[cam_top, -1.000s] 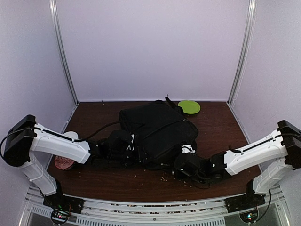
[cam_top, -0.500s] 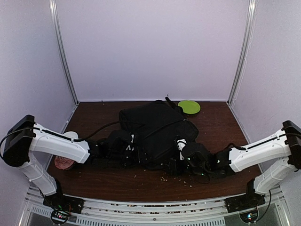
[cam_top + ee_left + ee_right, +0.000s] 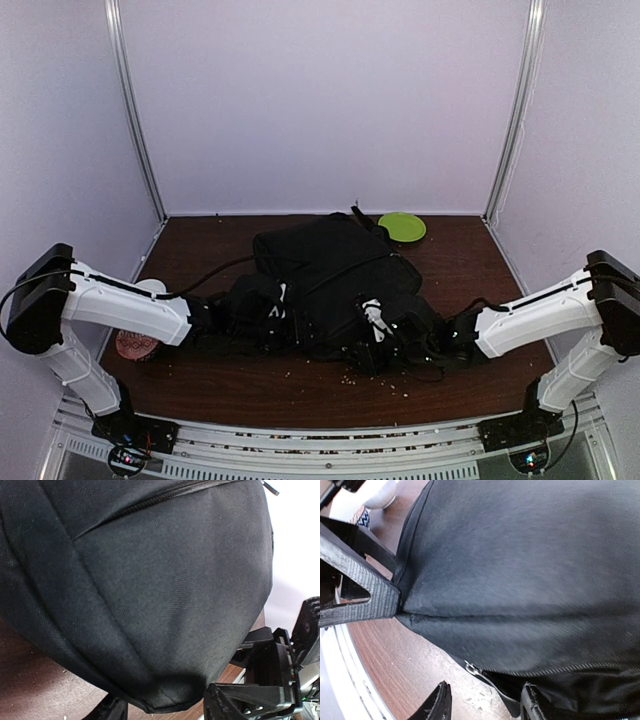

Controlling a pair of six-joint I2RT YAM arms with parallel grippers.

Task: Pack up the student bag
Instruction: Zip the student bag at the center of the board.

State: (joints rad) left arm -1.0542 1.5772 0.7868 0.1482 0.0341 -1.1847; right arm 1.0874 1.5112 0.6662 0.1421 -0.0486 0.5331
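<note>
Position: student bag lies slumped mid-desk, with a green disc near its far right corner. Left hand sits at the bag's near left side, clamped on a fold of black fabric. Right hand sits at the near right edge, fingers apart, a zipper pull just ahead of them.

The top view looks down over the table from its near edge, while both wrist views sit close against the student bag, which all three share.
</note>
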